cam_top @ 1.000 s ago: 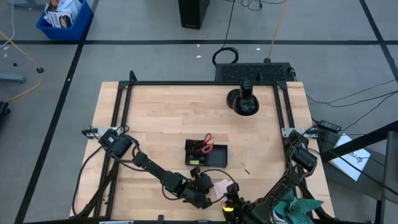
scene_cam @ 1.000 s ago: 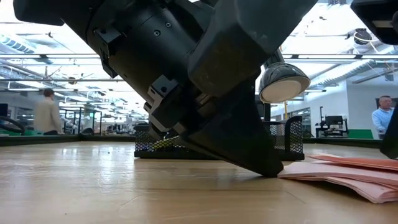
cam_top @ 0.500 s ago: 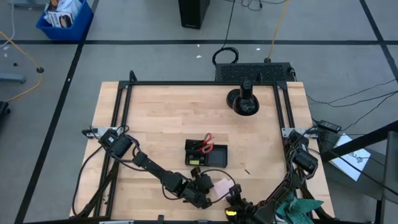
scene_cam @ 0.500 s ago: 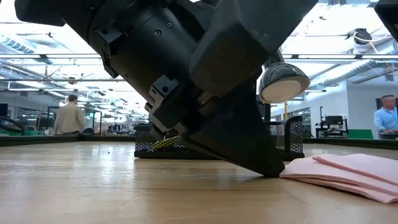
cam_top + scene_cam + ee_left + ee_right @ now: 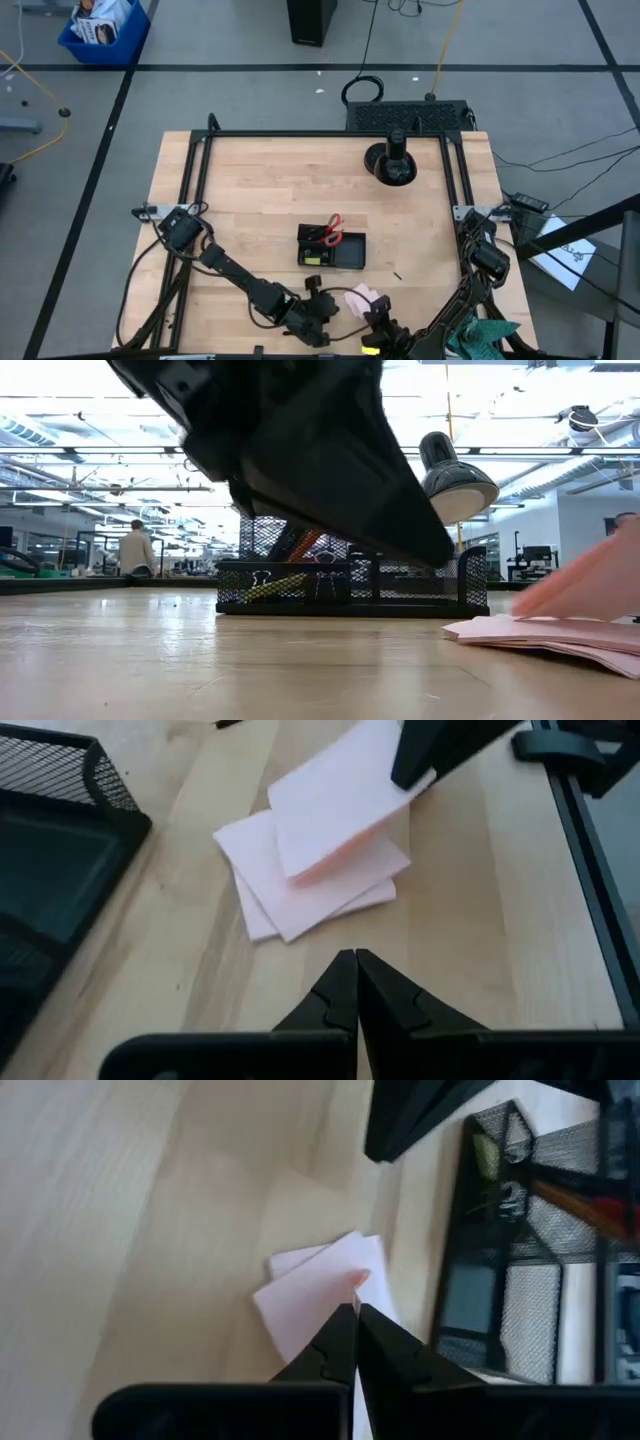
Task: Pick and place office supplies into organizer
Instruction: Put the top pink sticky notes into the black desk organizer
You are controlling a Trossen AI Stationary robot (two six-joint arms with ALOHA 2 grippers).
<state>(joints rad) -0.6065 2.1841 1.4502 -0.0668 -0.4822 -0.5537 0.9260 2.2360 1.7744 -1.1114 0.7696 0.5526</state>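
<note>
The pink sticky-note pad [image 5: 362, 298] lies near the table's front edge, its sheets fanned out [image 5: 300, 890]. My right gripper [image 5: 355, 1312] is shut on its upper sheets [image 5: 335, 810], which stand tilted above the others. My left gripper [image 5: 355, 958] hangs shut and empty just left of the pad, clear of the table [image 5: 300, 460]. The black mesh organizer [image 5: 332, 248] stands mid-table, holding red-handled scissors [image 5: 332, 225] and a yellow piece [image 5: 313, 258]. My right gripper pinches the upper pink sheets at one corner [image 5: 354, 1283] between its two fingers, slanting down from the table's near side. How many sheets, I cannot tell. The held sheets tilt upward, and their lower edge [image 5: 330, 870] still meets the pad on the table.
A round black stand with a post [image 5: 390, 160] stands at the far right. A teal cloth [image 5: 490, 335] hangs by the right arm's base. A small dark piece [image 5: 397, 275] lies right of the organizer. Black frame rails [image 5: 200, 190] border the table. People [image 5: 135, 550] walk in the room behind.
My left gripper, which had its tip down at the pad's edge, has risen off the table and rolled a little. My right gripper has taken hold of the pad's upper sheets and gone up, tipping them up off the lower sheets, which stay flat.
</note>
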